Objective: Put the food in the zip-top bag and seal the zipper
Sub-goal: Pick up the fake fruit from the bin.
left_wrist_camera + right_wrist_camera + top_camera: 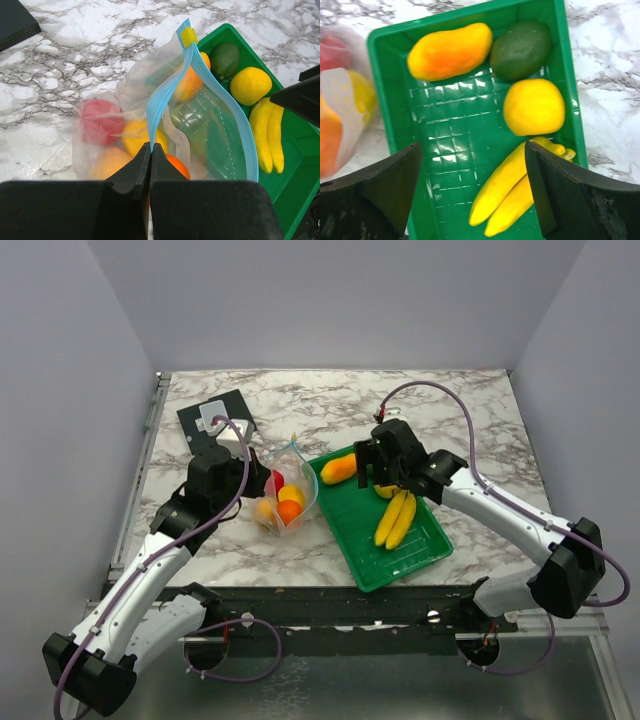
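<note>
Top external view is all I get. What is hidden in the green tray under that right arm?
Observer: A dark green fruit and a round yellow one, next to the orange-yellow piece and the bananas.
Visitor: Is that arm holding any of them?
Observer: No. The right end effector hangs open above the tray, with nothing between its fingers.
Visitor: And the left arm?
Observer: The left end effector is shut on the zipper, and the mouth of the bag gapes open.

The left tool (150, 152) is pinched shut, while the right tool (472, 167) hangs with jaws spread wide.
</note>
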`<act>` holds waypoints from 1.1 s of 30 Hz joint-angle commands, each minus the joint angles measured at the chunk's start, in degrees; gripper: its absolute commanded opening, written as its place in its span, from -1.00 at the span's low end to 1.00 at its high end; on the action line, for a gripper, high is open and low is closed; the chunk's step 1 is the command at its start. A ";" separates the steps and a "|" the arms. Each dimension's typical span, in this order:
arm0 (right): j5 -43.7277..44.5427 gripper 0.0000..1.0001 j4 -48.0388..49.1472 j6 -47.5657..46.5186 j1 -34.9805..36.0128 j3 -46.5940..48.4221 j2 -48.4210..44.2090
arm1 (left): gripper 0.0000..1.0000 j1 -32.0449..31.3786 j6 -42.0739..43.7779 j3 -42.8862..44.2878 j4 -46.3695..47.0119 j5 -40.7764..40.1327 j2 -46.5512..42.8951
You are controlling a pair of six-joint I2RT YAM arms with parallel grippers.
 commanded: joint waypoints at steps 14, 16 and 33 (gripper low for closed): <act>3.81 0.99 0.17 -1.83 -5.68 1.12 11.42 | -1.00 -0.52 0.53 -1.18 0.91 -0.54 -1.44; 5.20 0.99 -0.28 -2.01 -5.93 1.79 12.69 | -1.00 -0.52 0.52 -1.30 0.91 -0.45 -1.42; 7.97 0.92 0.61 -2.25 -6.24 3.06 19.60 | -1.00 -0.79 0.62 -1.42 0.85 -0.55 -1.52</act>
